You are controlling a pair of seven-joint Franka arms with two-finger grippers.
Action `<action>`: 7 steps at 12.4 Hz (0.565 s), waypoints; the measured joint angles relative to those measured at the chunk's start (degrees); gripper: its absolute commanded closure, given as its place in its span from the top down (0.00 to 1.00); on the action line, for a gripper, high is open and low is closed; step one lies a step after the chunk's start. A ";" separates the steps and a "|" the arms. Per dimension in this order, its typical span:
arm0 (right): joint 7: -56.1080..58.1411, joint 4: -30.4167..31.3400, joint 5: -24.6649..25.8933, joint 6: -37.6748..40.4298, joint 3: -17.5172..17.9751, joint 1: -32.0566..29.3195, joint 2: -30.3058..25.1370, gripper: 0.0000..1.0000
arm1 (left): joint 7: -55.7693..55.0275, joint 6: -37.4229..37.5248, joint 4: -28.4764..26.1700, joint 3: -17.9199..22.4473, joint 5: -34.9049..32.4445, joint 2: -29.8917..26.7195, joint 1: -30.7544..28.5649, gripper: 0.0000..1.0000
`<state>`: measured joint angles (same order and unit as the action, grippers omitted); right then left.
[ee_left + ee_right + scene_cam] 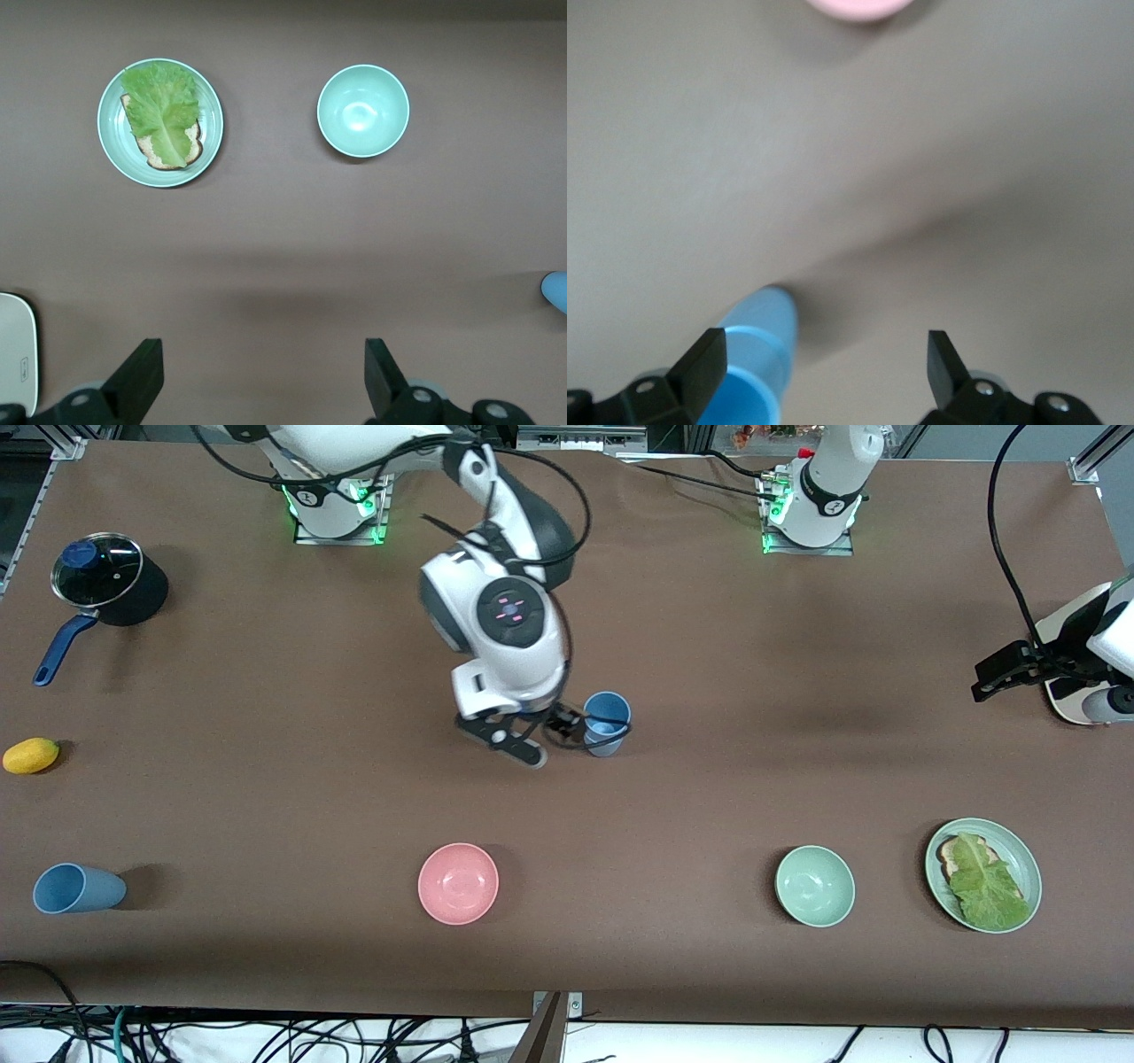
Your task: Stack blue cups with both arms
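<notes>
One blue cup and a stack of two sit apart on the brown table (709, 779). Nearest the front camera, at the right arm's end, one cup (78, 888) lies on its side. In the same near row stand a pink bowl (458, 883), a green bowl (815, 886) and, toward the left arm's end, a green plate (1026, 864) with lettuce (985, 884) laid over toast (950, 856).

Farther back, near the middle of the table, the stack (608, 724) stands upright on the cloth, one cup nested in another by the look of the double rim. The right gripper (539, 742) is moving in the air above the table, jaws spread wide and holding nothing. In the right wrist view the stack (751, 359) sits by one finger (704, 367), not centred between the pair, and I cannot tell whether it touches that finger.

At the right arm's end a yellow fruit (31, 755) lies near the table edge; farther still is a black pot (111, 580) with a glass lid and blue handle.

The left gripper (997, 676) waits in the air over the left arm's end of the table, well apart from all the cups, jaws wide and empty; its wrist view looks down on the plate (111, 168) and green bowl (363, 111).
</notes>
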<state>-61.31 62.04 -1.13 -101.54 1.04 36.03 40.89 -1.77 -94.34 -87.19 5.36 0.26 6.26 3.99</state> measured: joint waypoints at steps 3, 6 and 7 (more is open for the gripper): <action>16.43 -0.14 -0.01 6.79 -0.37 -9.33 -4.41 1.00 | 0.00 0.00 0.01 0.00 0.00 0.02 0.01 1.00; 32.63 -0.27 -0.83 13.33 -0.53 -20.30 -8.47 1.00 | 0.00 0.00 0.01 -0.03 0.00 0.10 0.02 1.00; 36.62 -0.24 -1.05 15.89 -0.73 -23.25 -9.95 1.00 | 0.00 0.00 0.02 -0.03 0.00 0.12 0.03 1.00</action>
<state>-24.70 61.80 -2.18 -85.65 0.31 12.78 30.93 -1.77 -94.34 -87.17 5.33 0.26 6.38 4.01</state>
